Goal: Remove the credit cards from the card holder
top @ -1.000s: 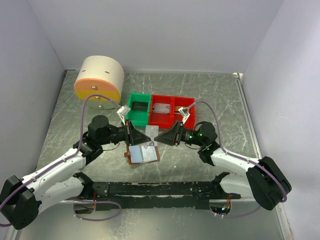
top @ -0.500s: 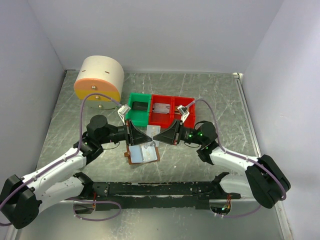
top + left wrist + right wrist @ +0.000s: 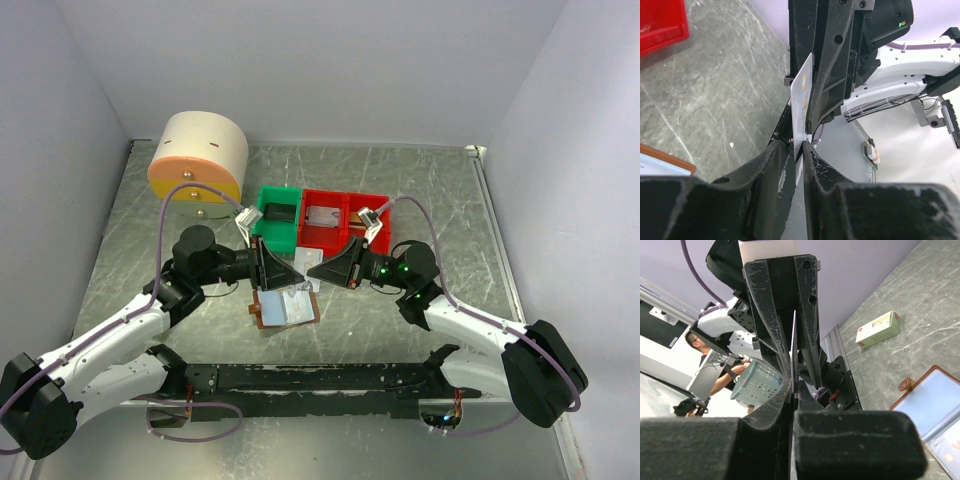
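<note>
The card holder [image 3: 287, 308] lies open on the table, brown with pale-blue inner panels, and its corner also shows in the right wrist view [image 3: 935, 407]. Above it the two grippers meet tip to tip. A white credit card [image 3: 303, 268] is held flat between them. My right gripper [image 3: 792, 395] is shut on the thin edge of the card [image 3: 793, 350]. My left gripper [image 3: 799, 147] has its jaws slightly parted round the other end of the card [image 3: 802, 100], with a narrow gap on one side. Another card is visible in the holder.
A green bin [image 3: 277, 218] and a red bin [image 3: 345, 220] stand just behind the grippers. A cream and orange drum [image 3: 198, 157] sits at the back left. A small white-and-red box [image 3: 879, 329] lies near the holder. A dark rail [image 3: 300, 378] runs along the front.
My right gripper has closed on the card. My left gripper's jaws, shut on the card before, have eased apart. Both arms stay almost where they were.
</note>
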Robot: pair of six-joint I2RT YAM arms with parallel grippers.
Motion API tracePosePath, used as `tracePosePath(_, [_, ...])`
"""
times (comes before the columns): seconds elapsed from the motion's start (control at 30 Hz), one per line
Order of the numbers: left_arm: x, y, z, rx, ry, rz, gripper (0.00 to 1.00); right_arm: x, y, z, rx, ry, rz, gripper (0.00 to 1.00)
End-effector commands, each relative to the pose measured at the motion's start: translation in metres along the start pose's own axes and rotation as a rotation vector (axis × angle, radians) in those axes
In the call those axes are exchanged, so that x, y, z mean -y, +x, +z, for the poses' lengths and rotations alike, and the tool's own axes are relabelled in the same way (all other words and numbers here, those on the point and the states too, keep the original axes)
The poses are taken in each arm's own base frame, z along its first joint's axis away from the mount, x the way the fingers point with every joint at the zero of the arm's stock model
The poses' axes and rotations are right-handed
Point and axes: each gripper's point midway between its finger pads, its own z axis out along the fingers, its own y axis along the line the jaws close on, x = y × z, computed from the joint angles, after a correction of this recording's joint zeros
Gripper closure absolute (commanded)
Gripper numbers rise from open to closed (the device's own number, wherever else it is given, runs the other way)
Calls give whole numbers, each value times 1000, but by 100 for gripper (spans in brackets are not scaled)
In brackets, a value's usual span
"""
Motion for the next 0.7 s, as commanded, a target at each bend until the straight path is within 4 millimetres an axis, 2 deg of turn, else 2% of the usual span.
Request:
tracePosePath(0.0, [-5,-2,-4,-3,-67,36,67,-12,-14,4,33,-13,-52,100])
tracePosePath(0.2, [3,-2,-1,-20,-15,47,92,-12,-14,3,44,-19,-37,100])
tracePosePath(0.23, [3,-1,-1,-23,-6,48,93,-12,-14,3,47,-16,-36,99])
tracePosePath(0.37, [8,0,-2,-20,26,59,93,-14,-17,4,47,-15,-40,82])
tracePosePath(0.47, [10,1,-2,-22,38,57,93,-18,-18,4,52,-22,-48,75])
tracePosePath(0.53, [11,1,-2,-21,46,59,93,-20,-19,4,52,-31,-48,74])
tracePosePath(0.67, [11,0,-2,-15,47,59,93,-26,-18,5,37,-62,-51,82])
